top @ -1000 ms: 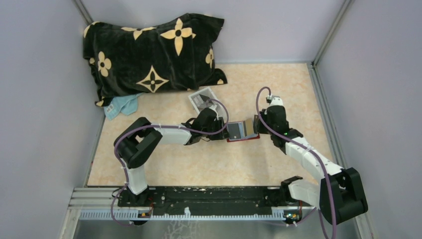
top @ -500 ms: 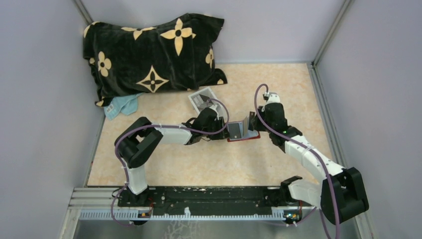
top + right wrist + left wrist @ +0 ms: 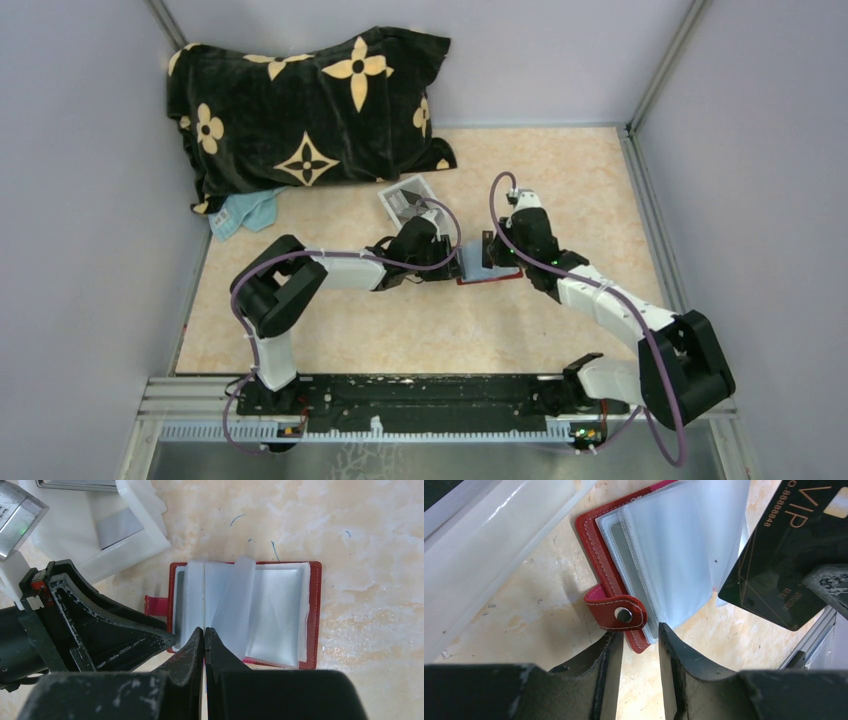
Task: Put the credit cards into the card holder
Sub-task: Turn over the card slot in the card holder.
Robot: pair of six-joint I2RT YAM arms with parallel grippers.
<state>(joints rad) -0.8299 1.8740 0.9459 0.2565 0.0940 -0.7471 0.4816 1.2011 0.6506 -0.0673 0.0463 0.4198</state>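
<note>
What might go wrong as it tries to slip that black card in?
The black card, pinched in the right claw, may slide between the loose clear sleeves instead of into a pocket. The left claw sits only at one corner of the red holder, which might shift.

The card holder is lying open and flat on the table, red stitched cover down. Its clear plastic sleeves are fanning up from the spine, one of them curling loose. A red snap tab with a metal stud is sticking out from the edge nearest the left arm. One credit card, black with gold VIP lettering, is standing on edge over the sleeves, pinched in the right claw. Whether it is entering a sleeve cannot be told. A greyish card is lying in a white tray just beside the holder.
</note>
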